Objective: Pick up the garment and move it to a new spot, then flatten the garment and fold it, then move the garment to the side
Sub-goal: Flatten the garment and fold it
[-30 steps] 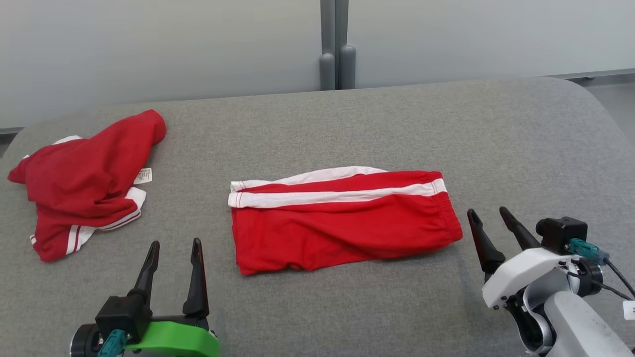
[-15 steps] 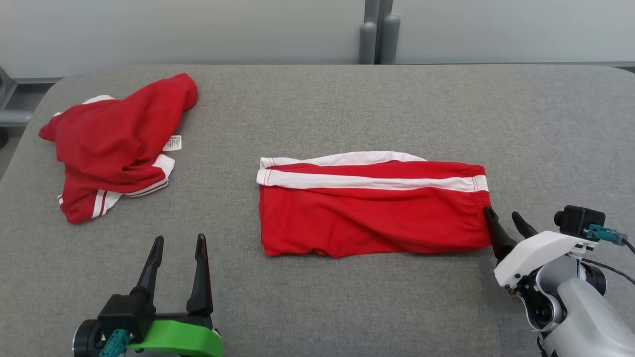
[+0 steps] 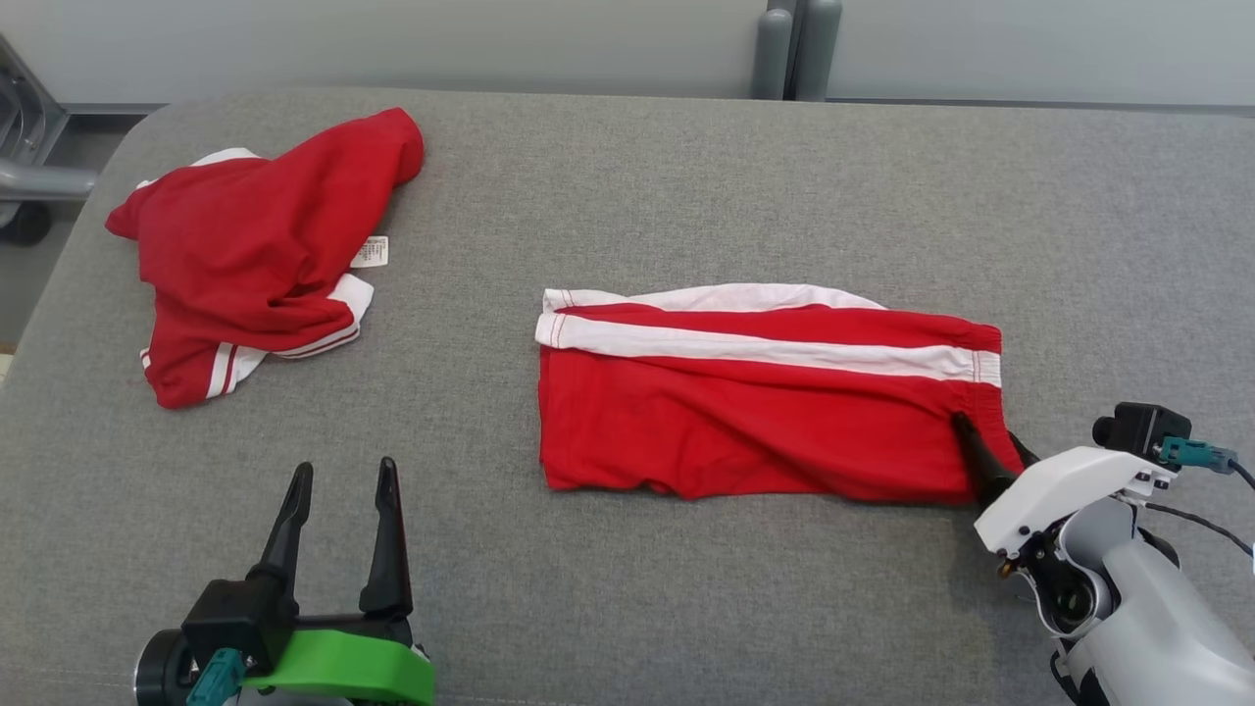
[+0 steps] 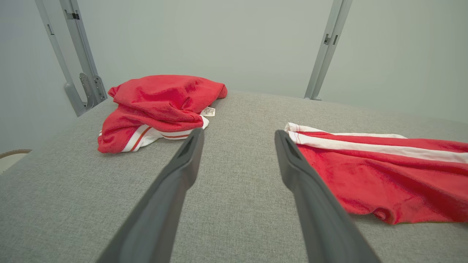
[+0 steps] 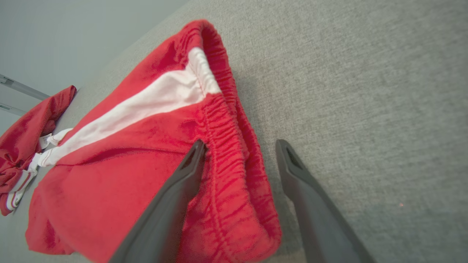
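Close right gripper point(image 5: 240, 144), spread astride waistband point(image 5: 221, 117) of the folded red shorts point(image 3: 745, 431), on all layers; lift level. Support opposite end with left gripper point(image 3: 338, 471), spread, left of shorts.

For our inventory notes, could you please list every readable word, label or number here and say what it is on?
White tag on the crumpled garment: print too small and blurred to read.
Folded shorts, table: no text visible.
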You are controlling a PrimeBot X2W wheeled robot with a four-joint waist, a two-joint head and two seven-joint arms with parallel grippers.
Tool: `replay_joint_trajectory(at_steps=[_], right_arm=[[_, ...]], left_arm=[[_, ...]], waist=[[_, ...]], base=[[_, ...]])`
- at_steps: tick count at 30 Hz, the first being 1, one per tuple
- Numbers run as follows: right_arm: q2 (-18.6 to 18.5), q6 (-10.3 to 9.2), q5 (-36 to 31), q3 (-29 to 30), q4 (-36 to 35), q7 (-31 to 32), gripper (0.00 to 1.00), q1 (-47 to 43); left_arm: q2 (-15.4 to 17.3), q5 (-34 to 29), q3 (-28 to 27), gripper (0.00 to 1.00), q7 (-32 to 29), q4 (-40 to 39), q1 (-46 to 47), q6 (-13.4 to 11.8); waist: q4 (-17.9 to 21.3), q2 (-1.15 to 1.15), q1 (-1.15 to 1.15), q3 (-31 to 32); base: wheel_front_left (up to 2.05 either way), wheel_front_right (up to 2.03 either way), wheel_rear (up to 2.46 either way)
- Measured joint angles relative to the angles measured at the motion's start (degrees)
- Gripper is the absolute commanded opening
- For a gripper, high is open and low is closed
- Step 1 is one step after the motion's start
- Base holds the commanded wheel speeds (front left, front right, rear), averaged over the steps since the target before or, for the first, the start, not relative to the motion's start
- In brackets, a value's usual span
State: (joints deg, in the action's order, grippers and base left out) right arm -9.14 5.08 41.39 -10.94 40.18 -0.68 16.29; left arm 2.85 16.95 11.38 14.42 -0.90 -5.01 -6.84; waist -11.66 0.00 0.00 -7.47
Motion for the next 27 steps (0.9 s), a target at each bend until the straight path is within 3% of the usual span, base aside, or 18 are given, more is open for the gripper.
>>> replay_joint_trajectory(at_steps=[1, 4, 5, 16, 27], right_arm=[[0.01, 0.25, 0.14, 0.13, 0.24, -0.01, 0.39, 0.24], [0.09, 0.59, 0.57, 0.23, 1.01, -0.02, 0.02, 0.96], [0.14, 0.92, 0.79, 0.26, 1.11, -0.02, 0.00, 1.10], [-0.15, 1.49, 2.01, 0.04, 2.38, -0.80, 0.00, 3.49], [-4.97, 1.97, 2.74, 0.47, 2.93, -1.30, 0.00, 4.71]], left_arm=[[0.00, 0.00, -0.01, 1.00, 0.00, -0.02, 0.00, 0.00], [-0.01, 0.00, -0.15, 1.00, 0.00, -0.08, 0.00, 0.00], [-0.01, 0.00, -0.18, 1.00, 0.00, -0.08, 0.01, 0.00], [-0.08, 0.00, -1.81, 1.00, 0.00, -0.31, 0.01, -0.01], [-0.10, -0.03, -2.11, 1.00, 0.00, -0.57, 0.00, -0.24]], waist=[[-0.01, 0.00, 0.00, -0.02], [0.02, 0.00, 0.00, -0.09], [0.05, 0.00, 0.00, -0.10], [1.66, 0.00, 0.00, 0.08], [5.15, 0.00, 0.00, 0.49]], base=[[0.00, 0.00, 0.00], [0.00, 0.00, 0.00], [0.00, 0.00, 0.00], [0.00, 0.00, 0.00], [0.00, 0.00, 0.00]])
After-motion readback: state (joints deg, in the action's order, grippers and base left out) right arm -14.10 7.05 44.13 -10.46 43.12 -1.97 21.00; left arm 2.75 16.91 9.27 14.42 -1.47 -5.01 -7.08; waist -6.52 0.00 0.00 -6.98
